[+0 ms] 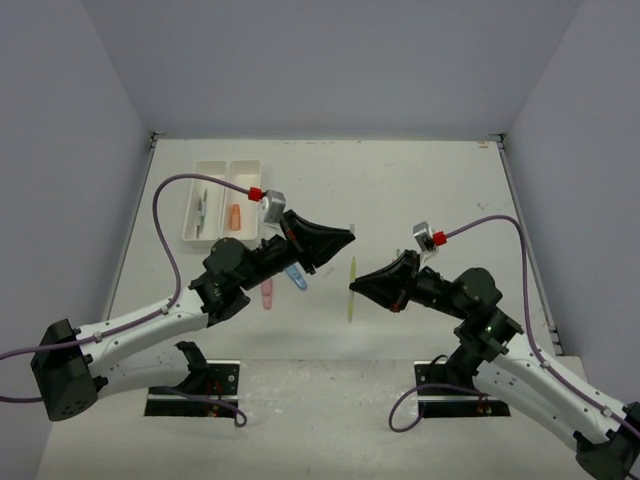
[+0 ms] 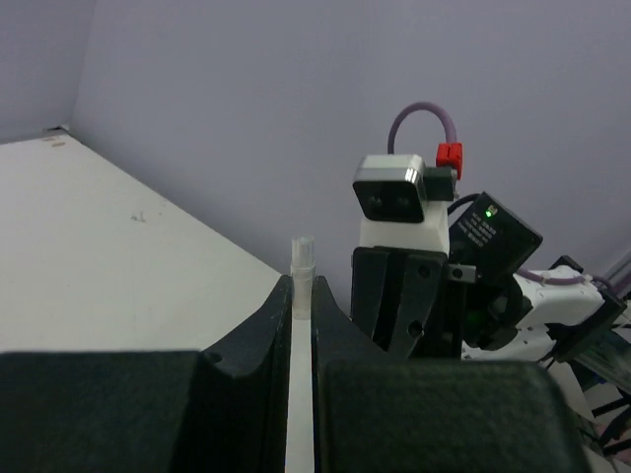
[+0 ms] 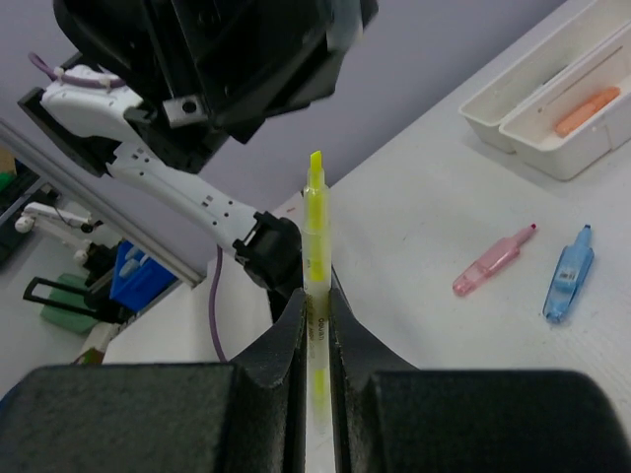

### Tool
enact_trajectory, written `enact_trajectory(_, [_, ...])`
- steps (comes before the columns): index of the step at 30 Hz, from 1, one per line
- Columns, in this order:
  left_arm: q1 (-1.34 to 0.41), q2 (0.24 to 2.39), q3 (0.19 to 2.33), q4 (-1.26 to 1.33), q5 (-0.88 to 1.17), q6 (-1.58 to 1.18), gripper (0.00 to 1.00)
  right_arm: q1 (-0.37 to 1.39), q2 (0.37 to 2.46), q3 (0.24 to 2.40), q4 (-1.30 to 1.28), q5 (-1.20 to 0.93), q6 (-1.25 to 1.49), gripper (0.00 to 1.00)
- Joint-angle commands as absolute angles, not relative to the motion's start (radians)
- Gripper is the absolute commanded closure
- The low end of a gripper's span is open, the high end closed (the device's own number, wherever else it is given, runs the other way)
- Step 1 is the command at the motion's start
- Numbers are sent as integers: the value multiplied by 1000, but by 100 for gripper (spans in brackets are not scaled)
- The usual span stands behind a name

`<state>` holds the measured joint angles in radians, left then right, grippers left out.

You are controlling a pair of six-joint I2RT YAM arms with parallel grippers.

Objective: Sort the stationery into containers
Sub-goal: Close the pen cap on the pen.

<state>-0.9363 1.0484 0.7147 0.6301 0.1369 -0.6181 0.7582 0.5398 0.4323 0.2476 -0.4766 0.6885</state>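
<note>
Table: white (image 1: pixel 430 190), matt, with faint marks.
Walls: plain pale lilac-grey (image 1: pixel 330 60), closing the table on three sides.
Trays: two long shallow white trays (image 1: pixel 190 215) joined side by side, at the far left of the table.
In the trays: dark pens (image 1: pixel 203 205) in the left one and a stubby orange piece (image 1: pixel 234 216) in the right one.
Loose on the table: a pink piece (image 1: pixel 266 293) and a blue piece (image 1: pixel 296 277), near each other, in front of the trays.
Yellow highlighter (image 3: pixel 315 246): slim clear barrel with a yellow core and a bare chisel tip.
Right gripper (image 3: pixel 316 305): clamped on the highlighter's barrel, mid-table.
Slim white piece (image 2: pixel 303 271): pale, thin, and stick-like; I cannot identify it.
Left gripper (image 2: pixel 303 301): clenched on the white piece, facing the right gripper.
</note>
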Motion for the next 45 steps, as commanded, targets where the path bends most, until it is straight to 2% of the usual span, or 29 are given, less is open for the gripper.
enact_trajectory(1, [-933,1041,682,832,268,-626,100,764,561,521,235,-397,672,100])
enact_trajectory(33, [-934,1117,663,873,323,-678,100,769,515,595,109,-355,611,100])
enact_trajectory(45, [-942,1138,640,884,355,-727,100,767,584,735,66,-304,542,100])
